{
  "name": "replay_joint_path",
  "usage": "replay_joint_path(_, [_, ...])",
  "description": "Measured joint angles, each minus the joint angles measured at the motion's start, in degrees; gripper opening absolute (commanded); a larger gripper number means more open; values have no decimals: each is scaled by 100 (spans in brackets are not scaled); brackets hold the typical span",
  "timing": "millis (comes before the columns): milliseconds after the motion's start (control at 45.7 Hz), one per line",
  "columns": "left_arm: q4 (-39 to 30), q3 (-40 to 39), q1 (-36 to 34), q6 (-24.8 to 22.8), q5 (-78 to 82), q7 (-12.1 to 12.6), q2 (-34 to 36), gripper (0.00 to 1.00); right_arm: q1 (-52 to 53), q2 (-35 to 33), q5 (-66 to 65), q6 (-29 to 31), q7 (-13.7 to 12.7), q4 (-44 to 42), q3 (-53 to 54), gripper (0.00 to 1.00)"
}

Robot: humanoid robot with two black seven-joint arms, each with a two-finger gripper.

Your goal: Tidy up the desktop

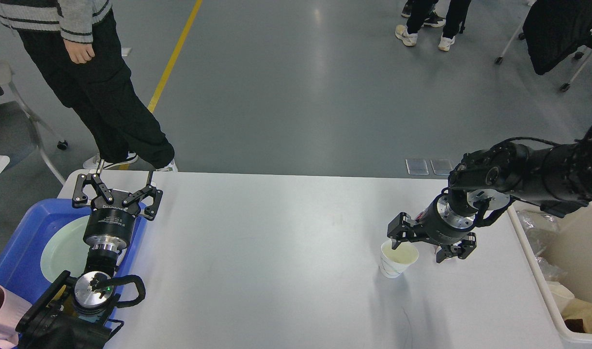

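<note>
Desktop surface point(286, 252) carries a white paper cup point(397, 259) toward its right side. Right gripper point(424, 242) is above the cup, not clamped; left gripper point(124, 182), far left of the cup, spreads wide above a blue tray point(20, 242).

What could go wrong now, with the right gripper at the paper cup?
1. The right gripper has its fingers above the paper cup; squeezing may crush the thin wall.
2. A sideways push may tip the upright cup onto the desktop.
3. Whether the cup holds liquid cannot be told; if so, it may spill.
</note>
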Motion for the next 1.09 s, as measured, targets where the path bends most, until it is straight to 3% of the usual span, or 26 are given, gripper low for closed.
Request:
replay_joint_path(197, [0, 5, 0, 0, 1, 0, 0, 96, -500, 202, -1, -834, 0, -270, 36, 99])
replay_joint_path(525, [0, 5, 0, 0, 0, 0, -6, 96, -879, 266, -2, -1091, 3, -505, 53, 96])
replay_joint_path(810, [0, 5, 0, 0, 0, 0, -5, 96, -1245, 406, -35, -1385, 6, -778, 89, 40])
replay_joint_path(897, [0, 5, 0, 0, 1, 0, -5, 96, -1265, 411, -36, -1392, 8, -760, 132, 17])
replay_joint_path(941, [0, 4, 0, 0, 0, 0, -5, 96, -1271, 413, -37, -1392, 9, -757, 163, 0])
replay_joint_path(1094, [0, 3, 0, 0, 0, 0, -3, 96, -1275, 416, -37, -1393, 9, -744, 208, 0])
